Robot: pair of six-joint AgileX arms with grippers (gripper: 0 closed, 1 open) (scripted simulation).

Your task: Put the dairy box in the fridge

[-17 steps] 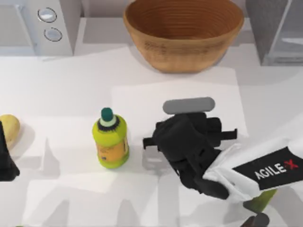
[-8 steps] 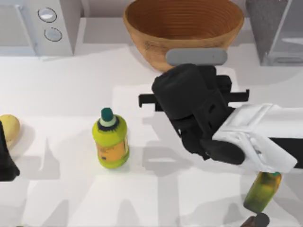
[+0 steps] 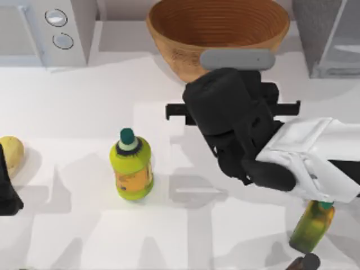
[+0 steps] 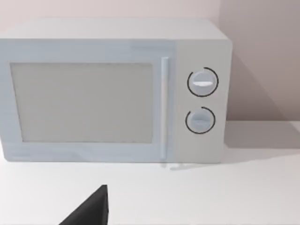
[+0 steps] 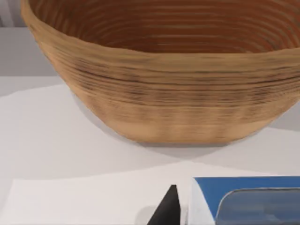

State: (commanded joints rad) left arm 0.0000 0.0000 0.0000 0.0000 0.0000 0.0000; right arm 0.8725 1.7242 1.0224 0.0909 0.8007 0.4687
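Right gripper (image 3: 233, 84) carrying the dairy box (image 5: 243, 187) near the basket (image 3: 218, 34)

Fingers look clamped on the carton, lifted off the desk (image 3: 73, 101) so it clears the bottles; the fridge (image 3: 326, 34) sits right of the basket.

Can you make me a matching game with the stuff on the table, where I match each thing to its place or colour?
Things:
1. wicker basket
2. yellow-green bottle
3. microwave
4. dairy box

Places and colours:
A. white, two round knobs, far left corner of the table
B. blue top, close under the right wrist camera
C. brown, at the back middle of the table
D. green cap, standing left of the right gripper

Pairs: 1-C, 2-D, 3-A, 4-B
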